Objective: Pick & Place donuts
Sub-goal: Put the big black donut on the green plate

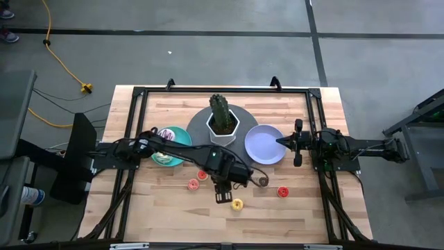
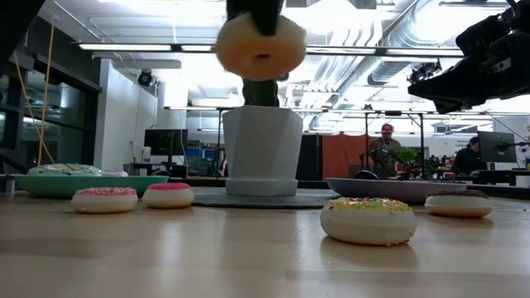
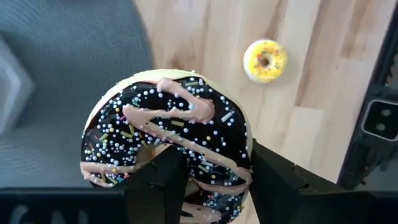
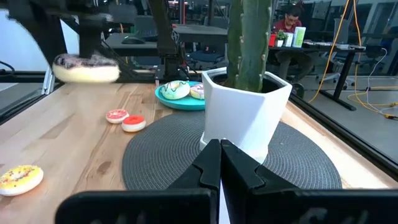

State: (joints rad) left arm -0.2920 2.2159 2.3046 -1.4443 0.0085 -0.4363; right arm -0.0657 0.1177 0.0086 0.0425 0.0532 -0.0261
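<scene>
The left gripper (image 1: 222, 196) sits a little below the middle of the high view, and its fingers (image 3: 166, 180) are clamped on a chocolate donut (image 3: 168, 143) iced with pale pink drizzle and sprinkles. In the left wrist view the ring stands between the two dark fingers, its lower rim pinched between them and most of its body rising above them. In the low view that donut (image 2: 261, 45) hangs at the top centre, well clear of the table (image 2: 248, 265) — its pale underside faces the camera.

Other donuts lie on the wood: a yellow donut (image 1: 237, 204) just right of the gripper in the high view, a red donut (image 1: 282, 192) farther right, and an orange donut (image 1: 193, 185) and another small red one (image 1: 202, 175) to the left. A brown ring (image 1: 262, 182), probably a donut too, lies beside the arm.

The teal plate (image 1: 182, 135) at centre-left holds iced donuts partly hidden by the arm. The lavender plate (image 1: 260, 142) lies right of the white cactus pot (image 1: 223, 132) on its grey mat (image 1: 198, 125).

The right gripper (image 1: 282, 141) rests at the lavender plate's right edge, fingers pressed together with nothing between them.
</scene>
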